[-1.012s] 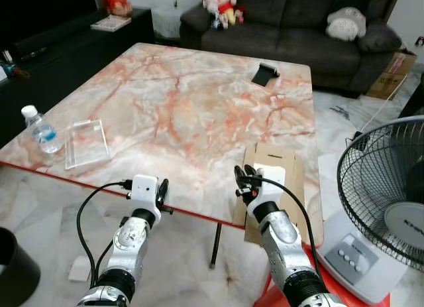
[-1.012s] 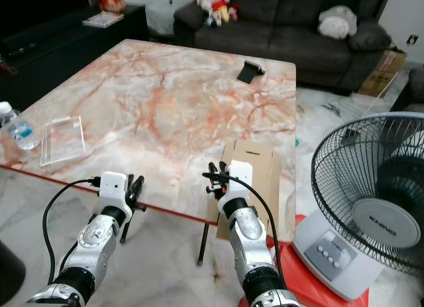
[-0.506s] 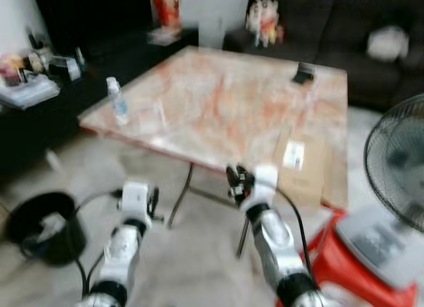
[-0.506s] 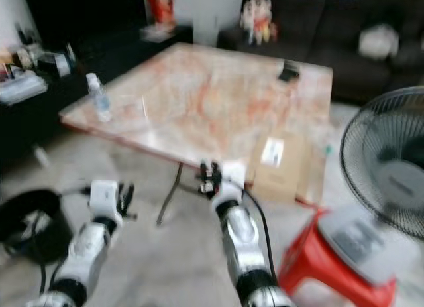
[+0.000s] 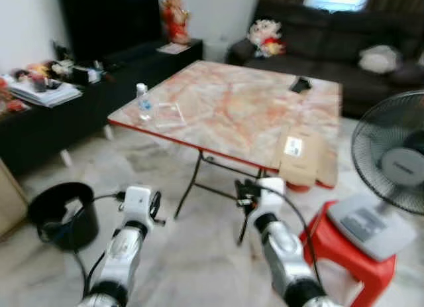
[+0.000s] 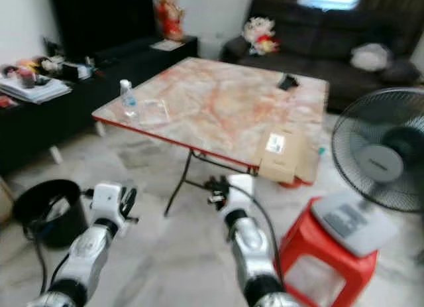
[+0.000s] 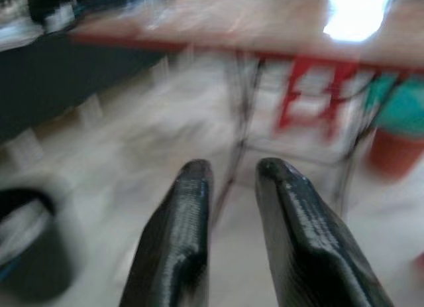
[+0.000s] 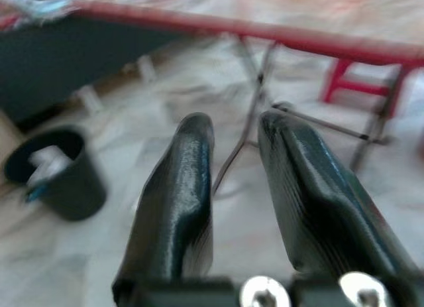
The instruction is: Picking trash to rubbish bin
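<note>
A black rubbish bin [image 5: 63, 214] with some trash inside stands on the floor at the left, beside my left arm. On the marble table [image 5: 245, 115] a small water bottle [image 5: 142, 100] stands next to a clear plastic tray [image 5: 169, 113] near the left corner. A flat cardboard box [image 5: 301, 151] overhangs the near right edge. My left gripper [image 5: 157, 206] and right gripper [image 5: 242, 191] are held low in front of me, short of the table. Each is open by a narrow gap with nothing between its fingers [image 7: 189, 207] [image 8: 185, 168].
A standing fan [image 5: 394, 161] and a red stool [image 5: 354, 254] are on the right. A dark TV bench [image 5: 53, 115] with clutter runs along the left, and a sofa [image 5: 331, 42] is behind the table. A black flat object [image 5: 299, 85] lies at the table's far side.
The whole view has pulled back from the table, so the camera moved. The bin and floor have come into view. Both arms keep the same pose.
</note>
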Tool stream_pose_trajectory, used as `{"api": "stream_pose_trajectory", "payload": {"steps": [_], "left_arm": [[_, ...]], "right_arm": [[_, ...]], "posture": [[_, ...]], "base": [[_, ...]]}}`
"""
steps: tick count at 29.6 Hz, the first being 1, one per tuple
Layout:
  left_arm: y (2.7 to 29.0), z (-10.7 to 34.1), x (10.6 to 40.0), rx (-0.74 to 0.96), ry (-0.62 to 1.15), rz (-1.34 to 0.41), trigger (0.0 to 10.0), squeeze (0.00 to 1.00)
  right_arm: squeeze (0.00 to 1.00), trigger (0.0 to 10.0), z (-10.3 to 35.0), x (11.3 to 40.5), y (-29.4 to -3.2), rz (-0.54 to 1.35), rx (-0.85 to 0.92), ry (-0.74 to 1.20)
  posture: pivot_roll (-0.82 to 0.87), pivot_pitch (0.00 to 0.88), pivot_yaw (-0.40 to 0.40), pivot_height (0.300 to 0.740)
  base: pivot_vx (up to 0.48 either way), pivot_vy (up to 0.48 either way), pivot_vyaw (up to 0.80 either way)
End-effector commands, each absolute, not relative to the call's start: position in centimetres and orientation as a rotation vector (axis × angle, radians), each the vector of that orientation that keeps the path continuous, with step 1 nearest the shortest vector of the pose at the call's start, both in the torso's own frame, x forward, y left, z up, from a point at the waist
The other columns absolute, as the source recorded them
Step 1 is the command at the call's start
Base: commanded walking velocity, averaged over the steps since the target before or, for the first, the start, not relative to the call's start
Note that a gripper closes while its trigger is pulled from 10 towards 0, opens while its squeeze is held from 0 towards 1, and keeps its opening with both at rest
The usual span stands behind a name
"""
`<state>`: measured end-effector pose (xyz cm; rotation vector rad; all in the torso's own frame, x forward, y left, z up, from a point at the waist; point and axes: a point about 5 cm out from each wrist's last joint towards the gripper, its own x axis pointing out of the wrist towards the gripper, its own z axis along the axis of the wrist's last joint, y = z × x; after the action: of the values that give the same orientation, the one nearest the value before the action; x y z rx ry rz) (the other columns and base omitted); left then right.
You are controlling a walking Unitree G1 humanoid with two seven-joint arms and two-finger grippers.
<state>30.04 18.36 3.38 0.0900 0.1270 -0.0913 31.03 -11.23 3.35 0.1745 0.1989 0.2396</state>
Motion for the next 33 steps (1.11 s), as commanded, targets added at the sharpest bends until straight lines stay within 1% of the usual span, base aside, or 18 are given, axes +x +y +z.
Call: {"api": "stream_pose_trajectory", "payload": {"steps": [1, 3, 13, 15, 17, 18, 19, 20, 21, 22, 27, 30, 33], "left_arm": [[18.5, 2.8, 29.8, 0.088, 0.169, -0.084, 10.0, 0.0], [19.2, 2.1, 29.2, 0.09, 0.206, -0.061, 10.0, 0.0], [21.2, -0.4, 27.1, 0.08, 0.355, 0.007, 10.0, 0.0], [21.6, -1.6, 26.0, 0.073, 0.429, 0.03, 10.0, 0.0], [21.8, -2.1, 25.5, 0.069, 0.461, 0.044, 10.0, 0.0], [22.3, -3.1, 24.3, 0.067, 0.524, 0.082, 10.0, 0.0], [22.3, -3.1, 24.3, 0.067, 0.524, 0.082, 10.0, 0.0], [22.7, -3.6, 23.6, 0.061, 0.561, 0.109, 10.0, 0.0], [22.7, -3.6, 23.6, 0.061, 0.561, 0.109, 10.0, 0.0], [23.0, -4.1, 22.9, 0.051, 0.588, 0.133, 10.0, 0.0], [23.5, -4.7, 21.9, 0.047, 0.633, 0.161, 10.0, 0.0], [23.5, -4.9, 21.6, 0.047, 0.644, 0.165, 10.0, 0.0], [23.3, -5.6, 20.8, 0.047, 0.688, 0.164, 10.0, 0.0]], "right_arm": [[0.0, 10.0, 1.9, 30.1, -11.6, 0.215, 0.172, 0.269], [0.0, 10.0, 0.8, 29.5, -12.3, 0.186, 0.171, 0.326], [0.0, 10.0, -1.3, 27.9, -13.5, 0.138, 0.168, 0.455], [0.0, 10.0, -2.2, 27.2, -13.7, 0.127, 0.159, 0.508], [0.0, 10.0, -2.6, 26.8, -13.8, 0.122, 0.153, 0.535], [0.0, 10.0, -3.5, 25.8, -14.0, 0.11, 0.137, 0.598], [0.0, 10.0, -3.5, 25.8, -14.0, 0.11, 0.137, 0.598], [0.0, 10.0, -4.2, 25.1, -14.1, 0.097, 0.127, 0.64], [0.0, 10.0, -4.2, 25.1, -14.1, 0.097, 0.127, 0.64], [0.0, 10.0, -4.7, 24.5, -14.2, 0.089, 0.118, 0.678], [0.0, 10.0, -5.7, 23.2, -14.3, 0.064, 0.129, 0.743], [0.0, 10.0, -5.9, 23.0, -14.3, 0.059, 0.133, 0.754], [0.0, 10.0, -6.3, 22.4, -13.9, 0.071, 0.146, 0.781]], "posture": [[0.01, 0.0, -0.029, 0.74], [0.01, 0.0, -0.03, 0.74], [0.01, 0.0, -0.03, 0.74], [0.01, 0.0, -0.028, 0.74], [0.01, 0.0, -0.028, 0.74], [0.01, 0.0, -0.026, 0.74], [0.01, 0.0, -0.026, 0.74], [0.01, 0.0, -0.026, 0.74], [0.01, 0.0, -0.026, 0.74], [0.01, 0.0, -0.027, 0.74], [0.02, 0.0, -0.029, 0.74], [0.02, 0.0, -0.029, 0.74], [0.02, 0.0, -0.026, 0.74]], "base": [[0.0, 0.0, 0.0], [0.0, 0.0, 0.0], [0.0, 0.0, 0.0], [0.0, 0.0, 0.0], [0.0, 0.0, 0.0], [0.251, 0.0, 0.0], [0.251, 0.0, 0.0], [0.33, 0.0, 0.0], [0.33, 0.0, 0.0], [0.356, 0.0, 0.0], [0.368, 0.0, 0.0], [0.371, 0.0, 0.0], [0.371, 0.0, -0.65]]}}
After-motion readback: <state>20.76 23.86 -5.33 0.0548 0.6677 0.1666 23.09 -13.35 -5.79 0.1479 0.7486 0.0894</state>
